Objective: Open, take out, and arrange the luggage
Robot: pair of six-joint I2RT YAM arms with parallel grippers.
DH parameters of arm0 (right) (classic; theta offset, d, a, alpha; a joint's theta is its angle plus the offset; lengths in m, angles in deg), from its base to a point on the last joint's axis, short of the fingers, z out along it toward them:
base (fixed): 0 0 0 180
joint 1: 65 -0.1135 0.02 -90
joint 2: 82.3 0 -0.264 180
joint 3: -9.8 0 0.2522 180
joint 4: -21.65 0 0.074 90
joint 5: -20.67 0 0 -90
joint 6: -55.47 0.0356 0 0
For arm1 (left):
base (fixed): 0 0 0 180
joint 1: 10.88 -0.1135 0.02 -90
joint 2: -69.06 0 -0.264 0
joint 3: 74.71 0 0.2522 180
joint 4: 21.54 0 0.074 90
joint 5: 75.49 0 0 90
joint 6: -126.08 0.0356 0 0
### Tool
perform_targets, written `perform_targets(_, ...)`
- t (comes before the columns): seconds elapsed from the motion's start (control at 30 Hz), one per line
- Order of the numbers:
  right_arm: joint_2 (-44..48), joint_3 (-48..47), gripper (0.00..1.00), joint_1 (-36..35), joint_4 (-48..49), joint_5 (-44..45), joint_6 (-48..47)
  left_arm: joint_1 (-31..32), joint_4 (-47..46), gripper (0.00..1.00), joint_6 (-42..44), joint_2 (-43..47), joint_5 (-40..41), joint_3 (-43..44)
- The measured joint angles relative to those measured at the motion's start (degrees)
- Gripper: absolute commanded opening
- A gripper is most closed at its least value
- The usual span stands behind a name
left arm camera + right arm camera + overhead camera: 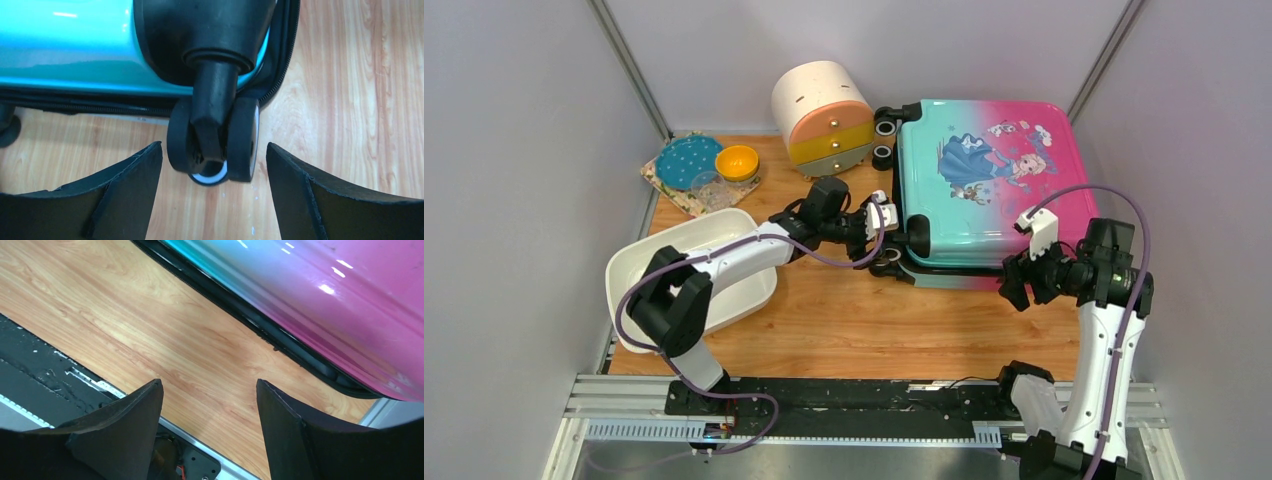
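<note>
Teal-pink luggage (984, 190) closed (lying flat).

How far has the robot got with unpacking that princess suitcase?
Done: nothing yet. The luggage lies flat on the table with its zip seam closed.
In hand: the left gripper is open just short of a black wheel, and the right gripper is open and empty by the pink edge.
Left: opening it, taking the contents out and arranging them.

The top camera looks down from behind over the whole desk (844, 325). Both wrist cameras face the suitcase (969, 215) edge up close, low over the desk.
</note>
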State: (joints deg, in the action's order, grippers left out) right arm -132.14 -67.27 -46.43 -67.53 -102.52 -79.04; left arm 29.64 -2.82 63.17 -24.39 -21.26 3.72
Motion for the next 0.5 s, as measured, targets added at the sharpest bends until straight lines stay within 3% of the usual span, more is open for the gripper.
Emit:
perform_targets(0.17, 1.6, 0.5, 0.72, 0.0, -1.7, -1.8, -1.6, 1.0, -1.8, 0.84, 0.0, -3.6, 0.1, 1.5)
perform_targets(0.2, 1.7, 0.5, 0.72, 0.0, -1.9, -2.1, -1.9, 1.1, -1.8, 0.8, 0.0, -4.0, 0.1, 1.5)
perform_targets(0.23, 1.8, 0.5, 0.71, 0.0, -2.0, -2.4, -2.1, 1.2, -1.8, 0.62, 0.1, -4.3, 0.2, 1.5)
perform_targets(0.3, 1.9, 0.5, 0.7, 0.0, -2.0, -2.5, -2.4, 1.3, -1.9, 0.46, 0.6, -4.7, 0.4, 1.5)
perform_targets(0.33, 1.9, 0.5, 0.69, 0.0, -2.0, -2.4, -2.6, 1.2, -1.9, 0.26, 0.6, -4.7, 0.6, 1.5)
perform_targets(0.4, 1.9, 0.7, 0.68, 0.0, -2.0, -2.3, -3.4, 0.9, -2.3, 0.02, 0.7, -4.6, -0.9, 1.5)
perform_targets(0.5, 2.0, 1.2, 0.66, 0.0, -2.0, -2.3, -4.8, 0.9, -2.8, 0.0, -2.1, -4.3, -2.7, 1.5)
